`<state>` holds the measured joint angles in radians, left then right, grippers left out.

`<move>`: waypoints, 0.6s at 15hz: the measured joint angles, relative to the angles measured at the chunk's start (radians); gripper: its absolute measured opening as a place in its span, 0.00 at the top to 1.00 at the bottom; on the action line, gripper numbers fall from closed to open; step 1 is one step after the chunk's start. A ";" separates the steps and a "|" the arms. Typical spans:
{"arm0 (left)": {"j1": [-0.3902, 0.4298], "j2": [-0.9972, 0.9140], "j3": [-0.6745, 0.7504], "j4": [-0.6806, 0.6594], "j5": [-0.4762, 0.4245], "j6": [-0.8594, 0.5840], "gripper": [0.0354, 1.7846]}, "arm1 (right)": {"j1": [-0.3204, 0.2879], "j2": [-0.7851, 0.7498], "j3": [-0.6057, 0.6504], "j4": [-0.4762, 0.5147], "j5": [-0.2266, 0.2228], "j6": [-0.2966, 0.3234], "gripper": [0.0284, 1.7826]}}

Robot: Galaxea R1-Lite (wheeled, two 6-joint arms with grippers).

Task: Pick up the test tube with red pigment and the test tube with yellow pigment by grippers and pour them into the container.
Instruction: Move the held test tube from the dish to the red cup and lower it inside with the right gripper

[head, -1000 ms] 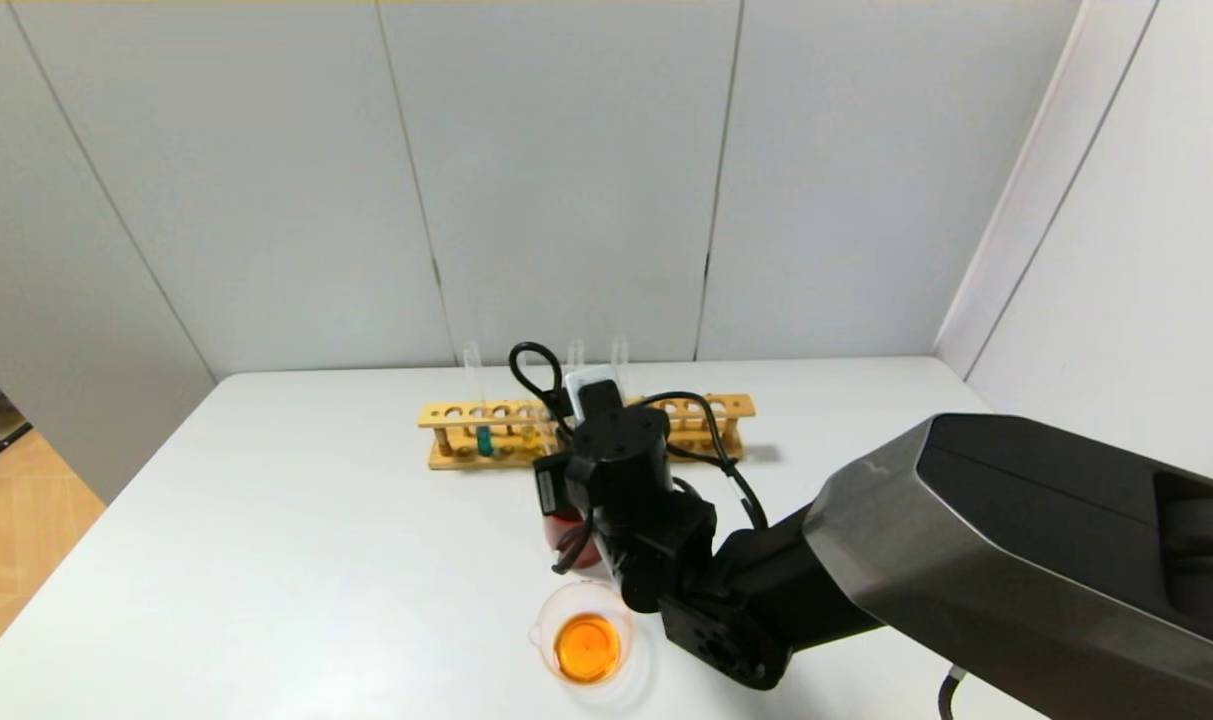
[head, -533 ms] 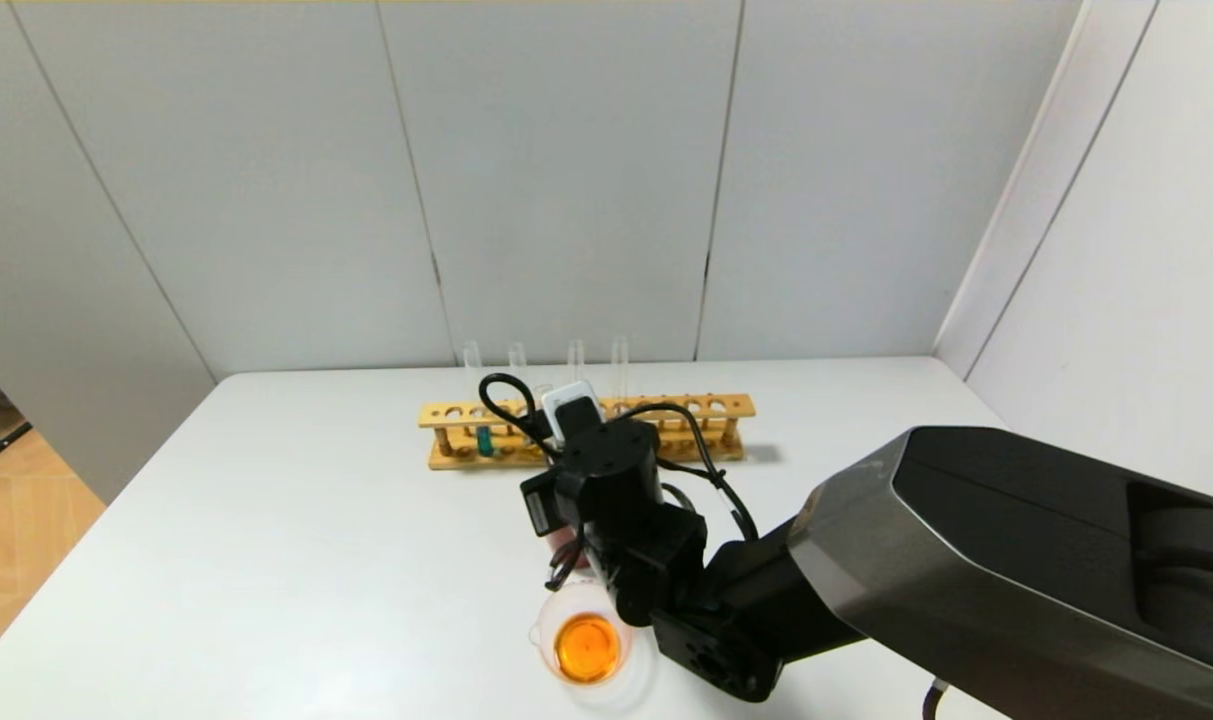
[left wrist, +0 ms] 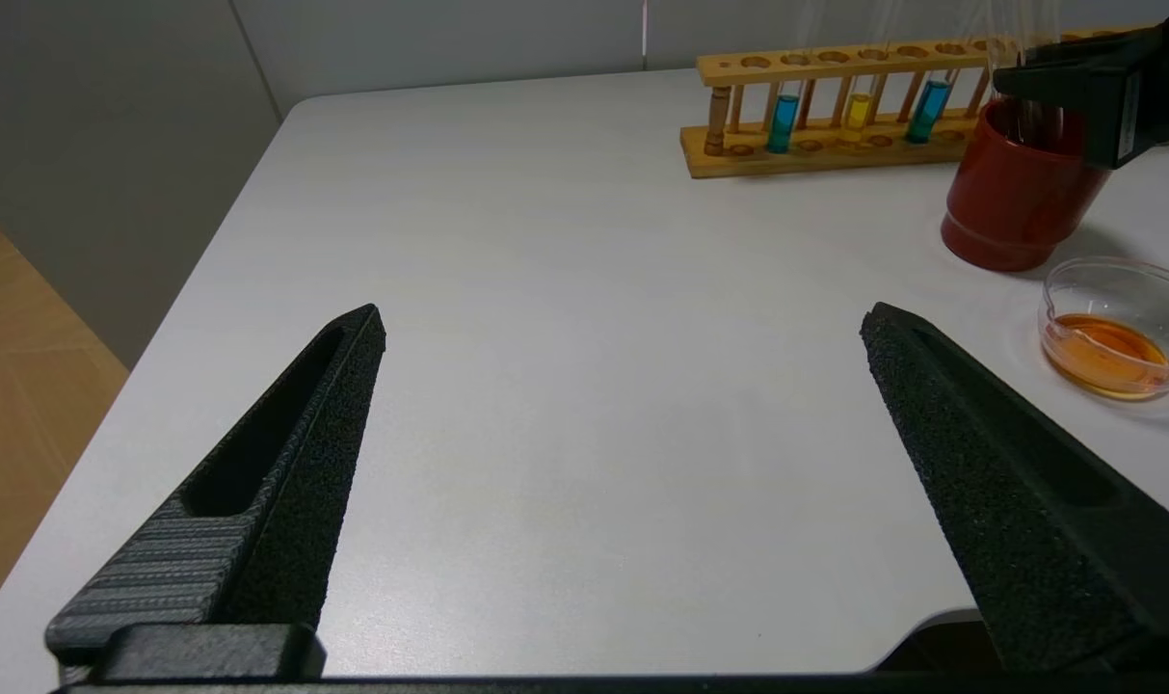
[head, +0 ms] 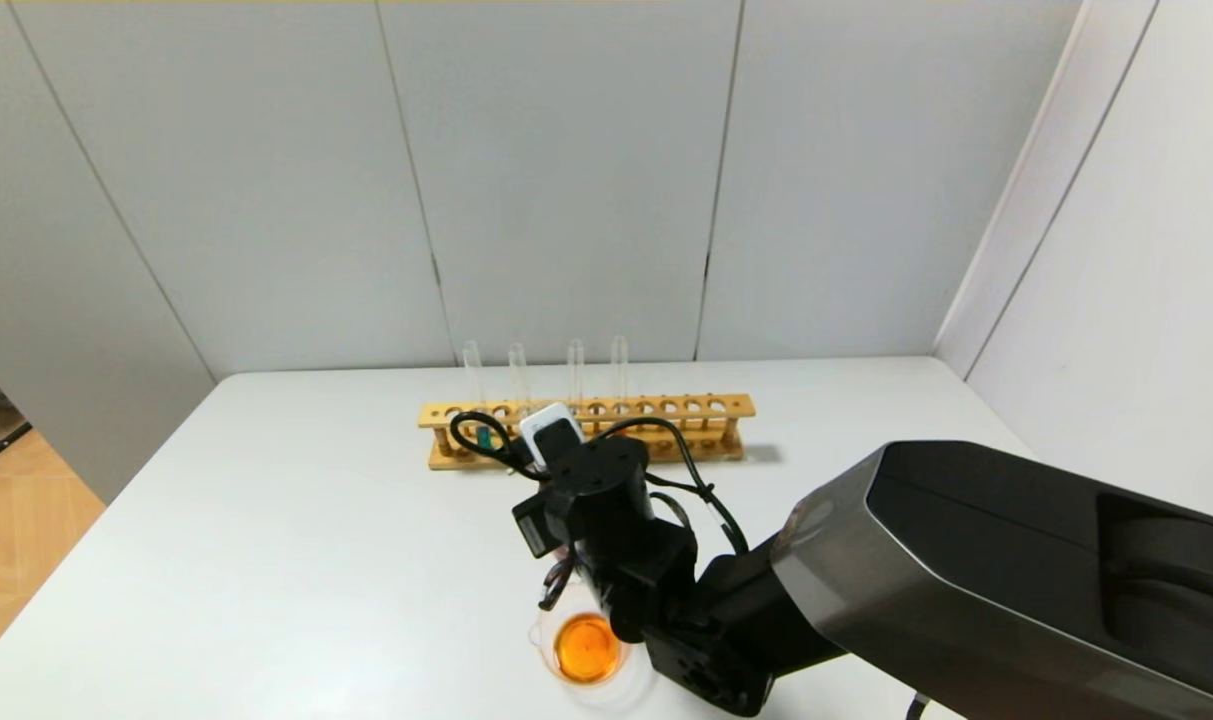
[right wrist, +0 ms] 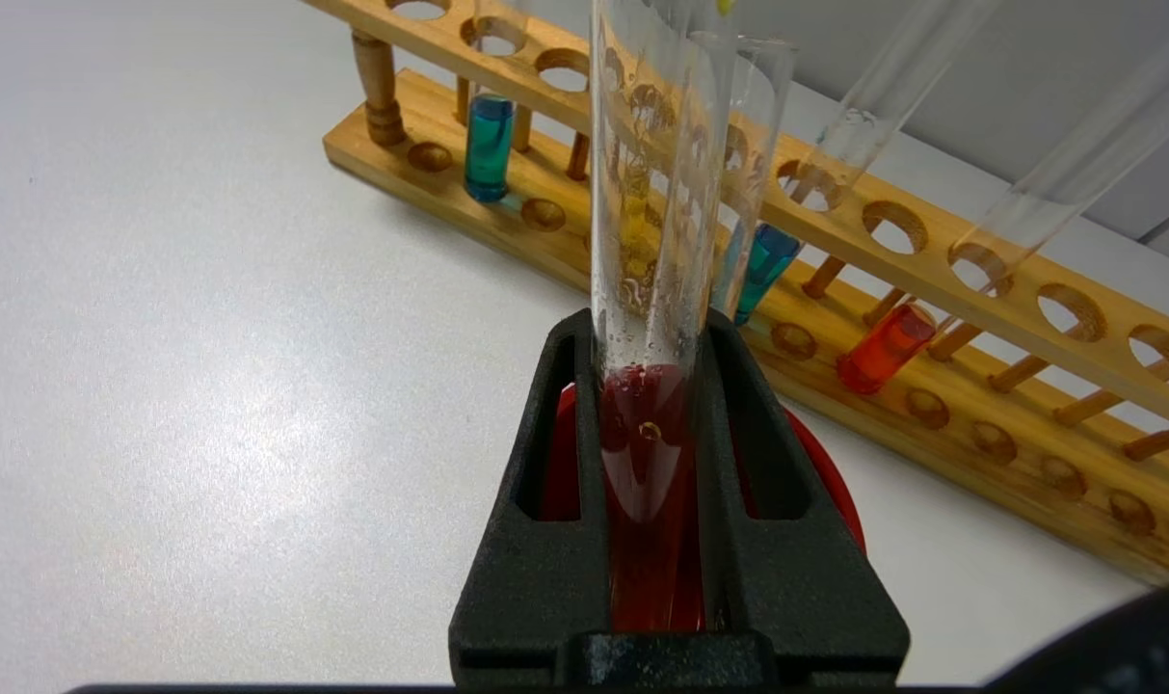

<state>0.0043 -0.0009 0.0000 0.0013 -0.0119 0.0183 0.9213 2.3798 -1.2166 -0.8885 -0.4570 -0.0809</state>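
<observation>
1. One wooden rack (head: 711, 405) on the desk (head: 296, 560) holds two teal tubes (left wrist: 782, 120), one test tube with yellow pigment (left wrist: 856, 111) and one test tube with red pigment (right wrist: 883, 349), all upright, round ends down.
2. One container (head: 586, 648) of orange liquid sits beside one red cup (left wrist: 1018, 202).
3. The right end effector (right wrist: 647, 333) is clamped on a fifth, clear tube (right wrist: 642, 193), roughly upright with its lower end in the cup.
4. The left end effector (left wrist: 623, 323) gapes wide, holding nothing.

White tabletop (head: 296, 560); pale wooden rack (right wrist: 941, 289); teal, yellow and red-orange liquids in its tubes; dark-red cup (left wrist: 1018, 207); orange liquid in the clear beaker (left wrist: 1114, 333); black claws.
</observation>
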 joint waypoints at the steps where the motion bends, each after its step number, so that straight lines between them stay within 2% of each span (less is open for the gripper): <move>1: 0.000 0.000 0.000 0.000 0.000 0.000 0.02 | 0.001 0.001 0.001 0.000 0.000 -0.020 0.86; 3: 0.000 0.000 0.000 0.000 0.000 0.000 0.02 | 0.002 0.002 0.000 0.004 0.016 -0.042 0.86; 9: 0.000 0.000 0.000 0.000 0.000 0.000 0.02 | 0.003 0.007 -0.010 0.038 0.032 -0.039 0.84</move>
<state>0.0043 -0.0009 0.0000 0.0009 -0.0123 0.0183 0.9247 2.3866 -1.2262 -0.8504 -0.4247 -0.1202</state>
